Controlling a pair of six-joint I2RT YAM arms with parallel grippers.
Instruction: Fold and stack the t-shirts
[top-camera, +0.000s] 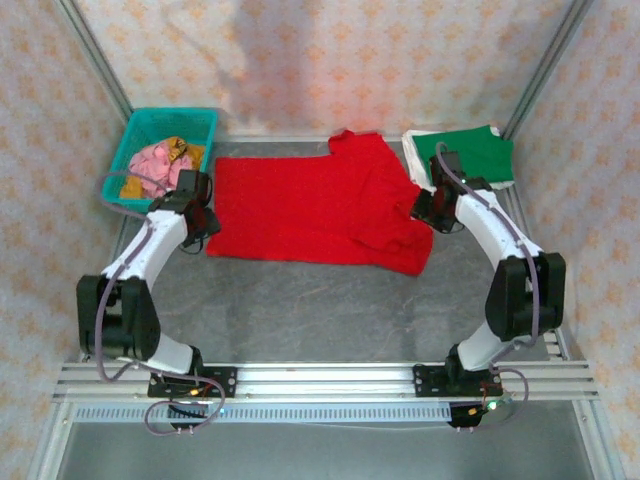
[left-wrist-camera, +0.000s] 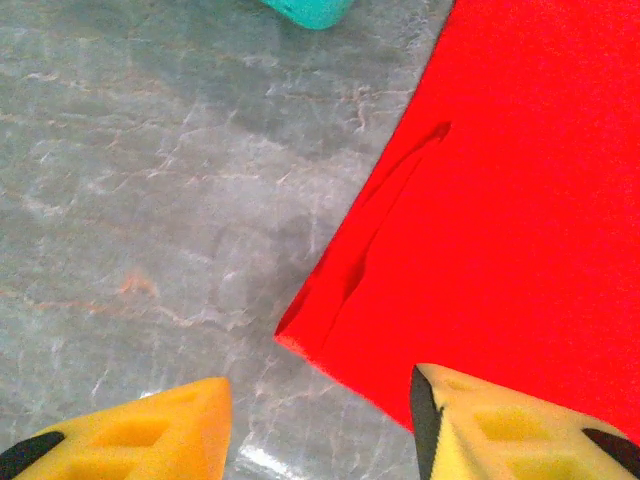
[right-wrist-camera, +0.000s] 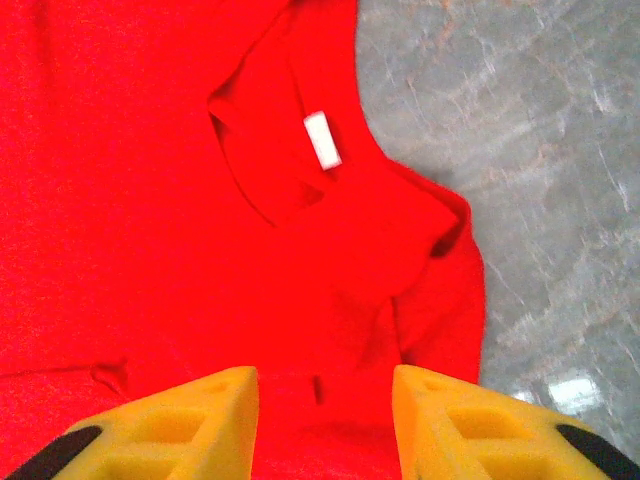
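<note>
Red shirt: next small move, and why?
Probably lower the left gripper and pinch the near hem corner of the red t-shirt. The shirt lies spread and unfolded, that corner sits just ahead of the open gripper, and the right gripper hangs open over the collar end.

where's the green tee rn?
Top view: the green t-shirt lies folded at the far right of the table, on a white t-shirt, just right of the red t-shirt.
</note>
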